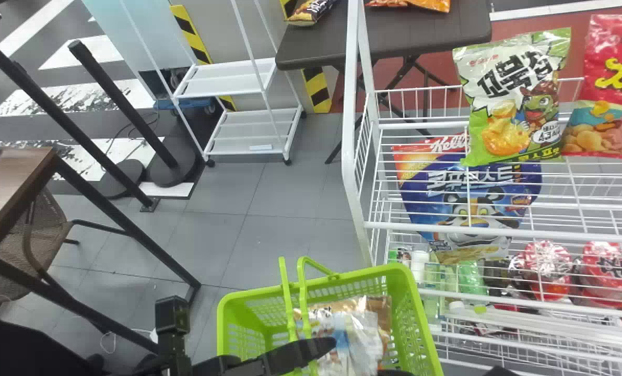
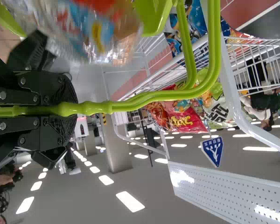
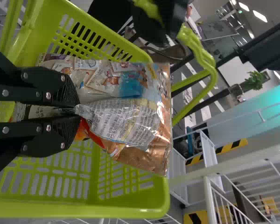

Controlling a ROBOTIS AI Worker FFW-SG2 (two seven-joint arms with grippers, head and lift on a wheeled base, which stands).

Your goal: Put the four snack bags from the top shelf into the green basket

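Right gripper (image 3: 75,111) pinches bag (image 3: 123,116) inside basket (image 1: 423,313); left gripper (image 2: 67,109) clamps handles (image 2: 154,96). Likely three snack bags (image 1: 514,99) left, two o'clock.

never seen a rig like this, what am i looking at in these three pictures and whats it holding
This is a robot with two black arms, each ending in a two-fingered gripper. The head view looks down from its head at a green basket and a white wire rack. High on the rack are a green-and-white bag and a red bag; a blue bag shows through the wires.

The other two pictures come from wrist cameras, so the room looks turned on its side. In the left one, the left gripper holds the basket's handle. In the right one, the right gripper pinches a snack bag at the basket's opening.
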